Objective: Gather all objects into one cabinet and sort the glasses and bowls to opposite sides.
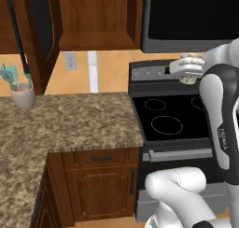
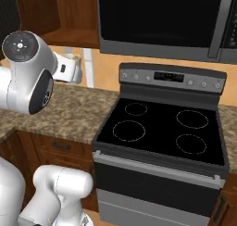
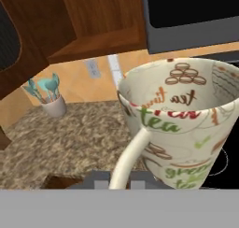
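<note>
One of the objects, a cream mug (image 3: 182, 124) printed with "tea" lettering, fills the hand view, and its curved handle (image 3: 128, 159) runs down between the two fingertips. My gripper (image 3: 116, 181) is shut on that handle. In the left base view the gripper (image 1: 189, 70) holds the mug (image 1: 191, 63) up in front of the stove's control panel. From the right base the mug (image 2: 70, 63) is mostly hidden behind the gripper. The cabinet (image 1: 95, 35), an open wooden wall shelf, hangs up and to the left of the mug (image 3: 93, 42). The bowls are out of view.
A black stove (image 2: 159, 128) stands to the right under a dark microwave (image 2: 162, 21). Left of it, a granite counter (image 1: 70, 124) carries a white crock of teal utensils (image 1: 22, 94) near the back wall. Below the counter are wooden base cabinets (image 1: 100, 185).
</note>
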{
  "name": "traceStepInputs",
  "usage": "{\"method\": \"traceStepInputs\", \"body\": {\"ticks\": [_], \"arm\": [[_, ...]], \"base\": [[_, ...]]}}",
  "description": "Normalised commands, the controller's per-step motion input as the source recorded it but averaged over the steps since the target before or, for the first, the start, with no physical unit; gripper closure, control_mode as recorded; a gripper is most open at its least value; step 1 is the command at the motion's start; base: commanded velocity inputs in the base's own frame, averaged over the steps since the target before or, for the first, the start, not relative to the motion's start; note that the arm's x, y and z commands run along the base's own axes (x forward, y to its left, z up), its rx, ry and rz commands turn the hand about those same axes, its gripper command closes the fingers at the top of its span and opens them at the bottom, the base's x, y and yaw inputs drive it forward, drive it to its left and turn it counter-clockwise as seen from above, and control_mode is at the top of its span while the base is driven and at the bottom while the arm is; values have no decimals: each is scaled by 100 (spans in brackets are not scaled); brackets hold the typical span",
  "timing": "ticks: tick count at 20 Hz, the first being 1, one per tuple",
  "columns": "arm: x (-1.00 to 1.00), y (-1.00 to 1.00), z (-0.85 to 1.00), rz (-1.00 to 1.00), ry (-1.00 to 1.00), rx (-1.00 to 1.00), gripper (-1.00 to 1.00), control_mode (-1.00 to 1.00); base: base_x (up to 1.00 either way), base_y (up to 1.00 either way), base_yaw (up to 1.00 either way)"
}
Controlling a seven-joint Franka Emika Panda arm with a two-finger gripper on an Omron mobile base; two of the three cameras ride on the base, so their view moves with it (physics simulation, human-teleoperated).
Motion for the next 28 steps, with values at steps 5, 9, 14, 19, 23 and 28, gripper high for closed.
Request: {"method": "traceStepInputs", "body": {"ticks": [5,9,14,19,23,28], "arm": [[0,0,0,0,0,0,100,100],[0,0,0,0,0,0,100,100],[0,0,0,0,0,0,100,100],[0,0,0,0,0,0,100,100],[0,0,0,0,0,0,100,100],[0,0,0,0,0,0,100,100]], "base": [[-62,-61,-27],[-49,-63,-45],[-38,-66,-53],[-30,-71,-57],[-25,-72,-59],[-23,-71,-62]]}}
